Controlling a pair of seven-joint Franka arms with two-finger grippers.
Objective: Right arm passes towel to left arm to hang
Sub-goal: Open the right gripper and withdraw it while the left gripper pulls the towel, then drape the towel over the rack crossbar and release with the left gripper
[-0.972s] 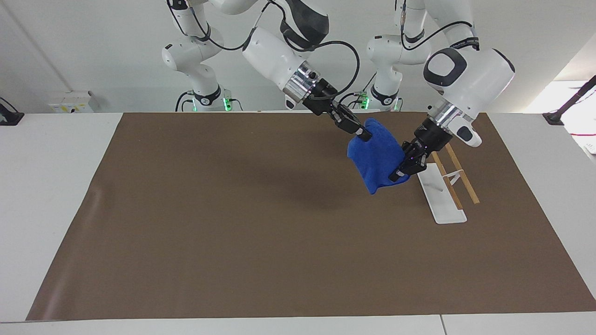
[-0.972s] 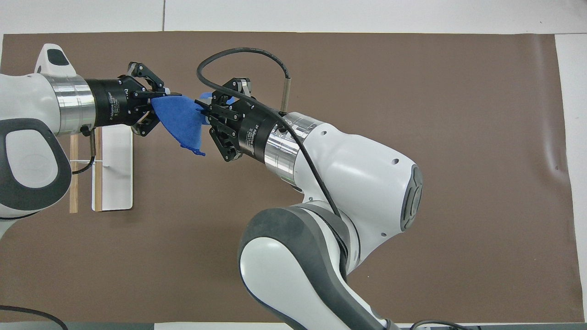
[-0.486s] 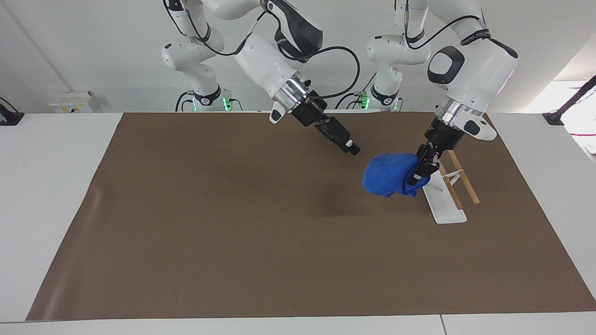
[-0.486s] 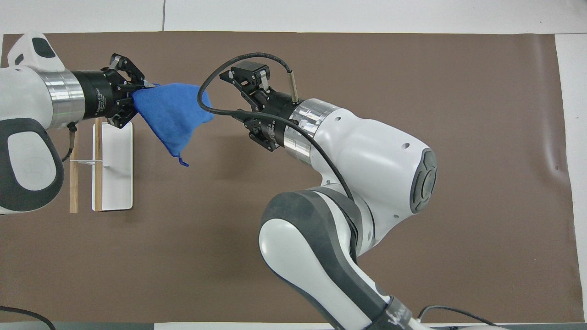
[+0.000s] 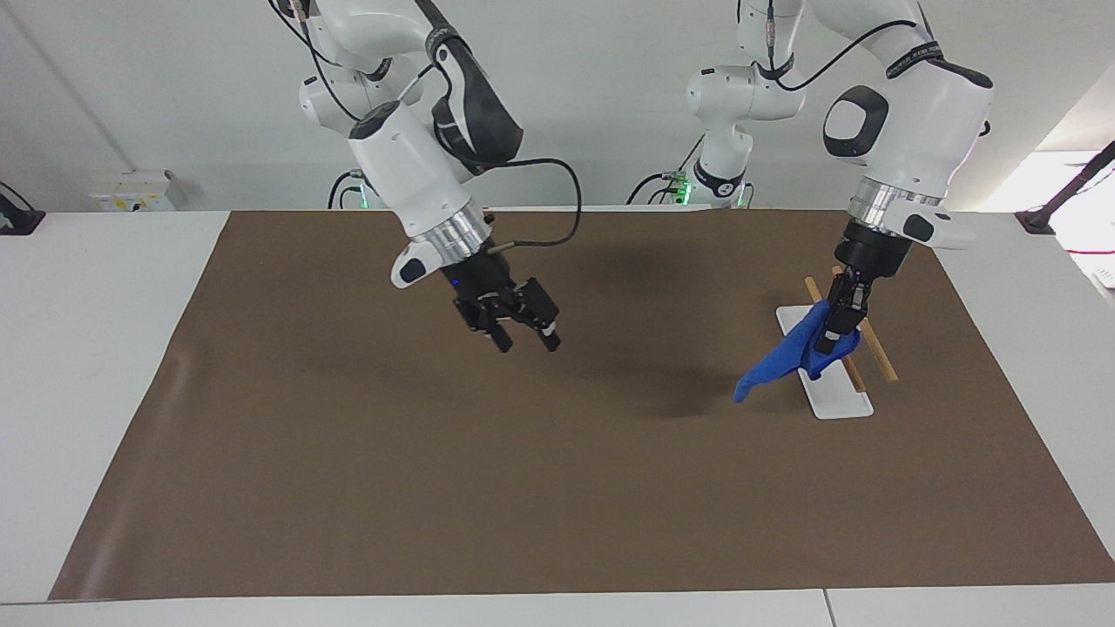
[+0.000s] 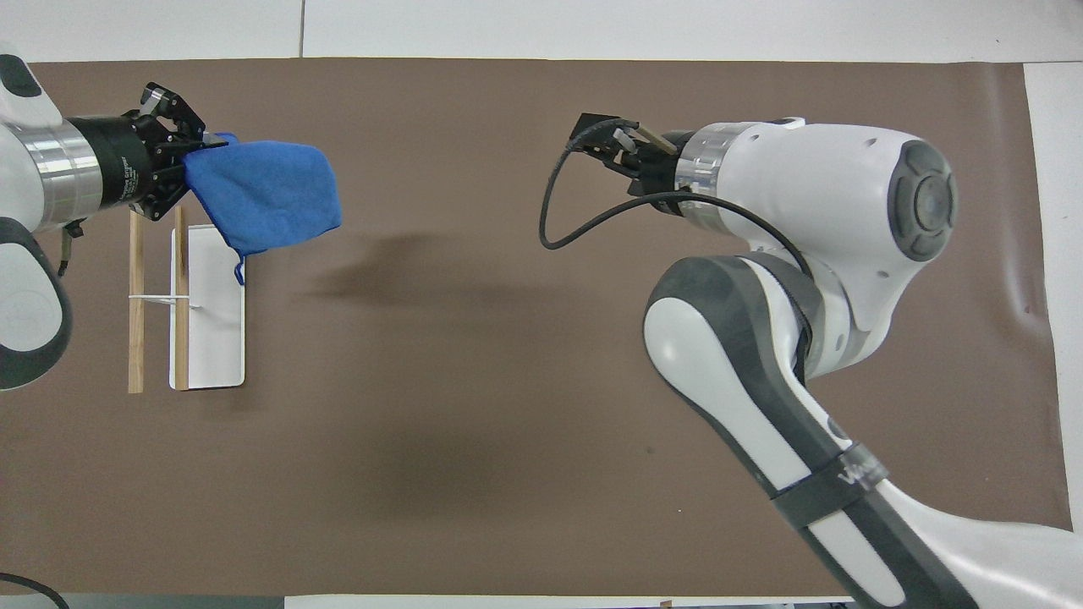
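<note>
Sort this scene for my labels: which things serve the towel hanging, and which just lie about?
In the job:
- towel, held in the left claw
- white rack with wooden rails
- right claw, open and bare over the mat

Lying about:
- brown mat

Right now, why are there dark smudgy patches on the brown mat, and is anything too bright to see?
Facing view: those patches are soft shadows on the brown mat, one under the towel and one to the right of the right gripper. A window at the frame's edge glares white. Overhead view: two blurry shadows lie mid-mat, and the towel held by the left gripper looks sharp and evenly lit.
</note>
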